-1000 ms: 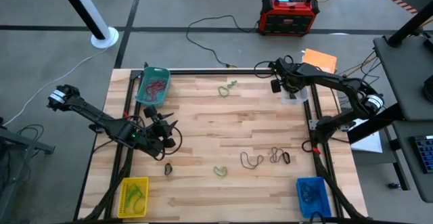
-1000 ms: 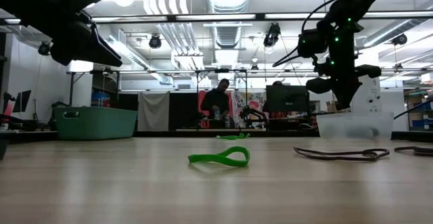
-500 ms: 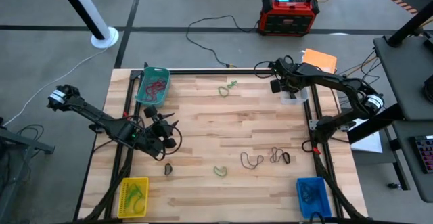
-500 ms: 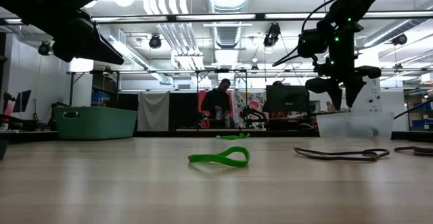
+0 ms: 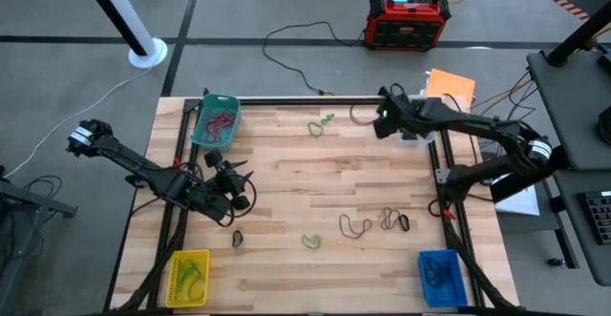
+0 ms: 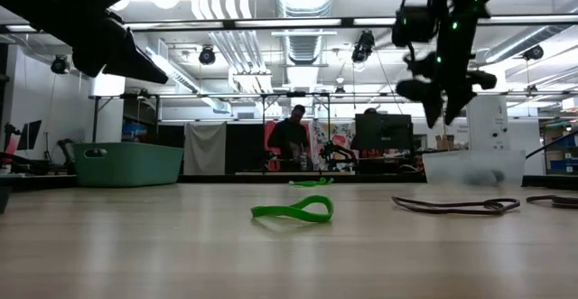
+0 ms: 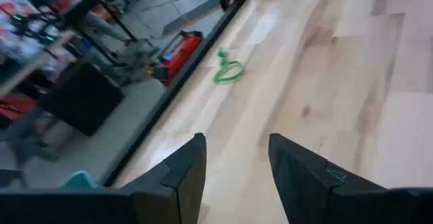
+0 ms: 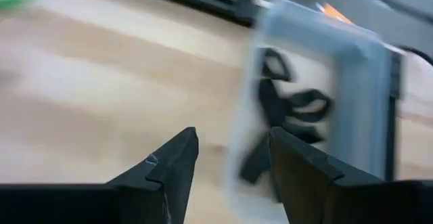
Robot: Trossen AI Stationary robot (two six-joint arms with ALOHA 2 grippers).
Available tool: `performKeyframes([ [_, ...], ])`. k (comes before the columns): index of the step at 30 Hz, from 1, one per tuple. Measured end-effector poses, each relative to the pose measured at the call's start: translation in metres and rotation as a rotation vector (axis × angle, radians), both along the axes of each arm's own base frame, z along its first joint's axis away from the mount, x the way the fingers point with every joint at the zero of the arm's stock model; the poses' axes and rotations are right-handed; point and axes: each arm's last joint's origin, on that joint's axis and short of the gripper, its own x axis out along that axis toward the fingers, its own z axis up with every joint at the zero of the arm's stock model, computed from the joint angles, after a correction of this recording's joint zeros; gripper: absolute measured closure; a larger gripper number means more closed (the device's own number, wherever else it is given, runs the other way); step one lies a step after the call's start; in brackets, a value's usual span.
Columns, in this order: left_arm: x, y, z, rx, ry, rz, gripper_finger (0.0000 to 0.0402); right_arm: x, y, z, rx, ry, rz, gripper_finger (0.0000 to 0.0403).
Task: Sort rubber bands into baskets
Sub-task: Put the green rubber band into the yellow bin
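My right gripper hangs open and bare above the far right of the table, just left of the clear basket, which holds black rubber bands. My left gripper stands open and bare above the table's left middle. Loose rubber bands lie flat on the wood: a green one far, a green one near, a black one and dark ones. The teal basket holds red bands.
A yellow basket sits at the near left corner and a blue basket at the near right, each with bands inside. A black frame rail borders the table. A red-and-black box and cables lie on the floor beyond.
My right gripper has opened, risen and moved slightly, to just left of the clear basket. The bands on the table lie as before.
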Motion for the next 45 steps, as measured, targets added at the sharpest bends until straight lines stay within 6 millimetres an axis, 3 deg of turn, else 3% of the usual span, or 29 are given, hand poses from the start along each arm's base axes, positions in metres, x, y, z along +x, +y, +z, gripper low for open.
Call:
performKeyframes([
  [5,0.004,-0.004,0.000,-0.203,-0.101,-0.013,0.0256,0.029,0.049,0.005,-0.094,-0.061,0.221,0.0237],
  [11,0.012,-0.014,-0.006,-0.448,-0.057,-0.111,0.0256,0.063,0.112,-0.013,-0.263,-0.215,0.537,0.0243],
  [18,0.036,-0.032,0.003,-0.612,0.004,-0.231,0.0256,0.076,0.162,-0.034,-0.339,-0.321,0.888,0.0243],
  [25,0.073,-0.056,-0.001,-0.511,0.149,-0.343,0.0256,0.077,0.170,-0.032,-0.335,-0.339,0.925,0.0247],
  [37,0.137,-0.089,-0.057,-0.265,0.324,-0.514,0.0256,0.077,0.170,-0.031,-0.329,-0.343,0.931,0.0245],
  [45,0.158,-0.099,-0.083,-0.237,0.385,-0.549,0.0256,0.077,0.170,-0.031,-0.328,-0.356,0.924,0.0239],
])
